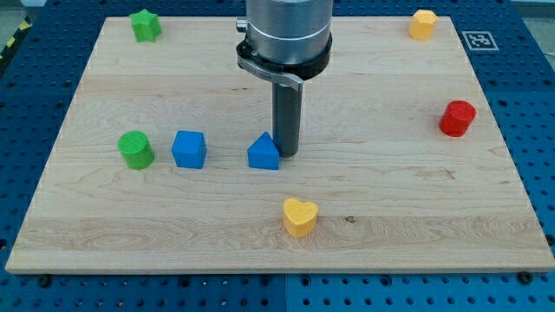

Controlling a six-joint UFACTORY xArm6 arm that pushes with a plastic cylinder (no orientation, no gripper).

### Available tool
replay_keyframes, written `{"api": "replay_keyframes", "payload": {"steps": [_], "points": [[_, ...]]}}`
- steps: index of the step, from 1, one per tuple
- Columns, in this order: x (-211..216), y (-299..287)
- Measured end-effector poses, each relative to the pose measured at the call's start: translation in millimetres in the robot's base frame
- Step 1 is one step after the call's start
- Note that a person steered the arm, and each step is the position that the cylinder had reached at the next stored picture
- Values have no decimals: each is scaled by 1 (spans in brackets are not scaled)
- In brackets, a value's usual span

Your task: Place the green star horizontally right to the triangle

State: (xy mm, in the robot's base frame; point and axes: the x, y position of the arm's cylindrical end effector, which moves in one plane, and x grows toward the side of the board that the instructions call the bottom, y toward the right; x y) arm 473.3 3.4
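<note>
— Where, the green star (146,25)?
— Upper left corner of the board (373,186), well apart from the blue triangle (264,152) at centre.
— And my tip (287,154)?
— Touching the triangle's right side. No fingers there; just a bare rod.
— Elsewhere?
— Green cylinder (136,149) and blue cube (189,149) left of the triangle; yellow heart (300,217) below; red cylinder (457,118) right; yellow block (422,24) upper right.

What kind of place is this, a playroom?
Probably a robot lab, not a playroom. A wooden board lies on a blue bench with rows of holes and a printed marker tag, and my tip touches the blue triangle.
</note>
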Motion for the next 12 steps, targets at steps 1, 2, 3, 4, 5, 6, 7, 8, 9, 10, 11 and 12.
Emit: {"api": "replay_keyframes", "payload": {"steps": [1,2,3,4,5,6,7,8,9,10,11,12], "points": [[0,-4],[-13,-5],[-60,-21],[-105,-83],[-140,-172],[-181,-270],[-205,-308],[-269,-289],[-281,-276],[-280,-254],[-266,-225],[-244,-216]]}}
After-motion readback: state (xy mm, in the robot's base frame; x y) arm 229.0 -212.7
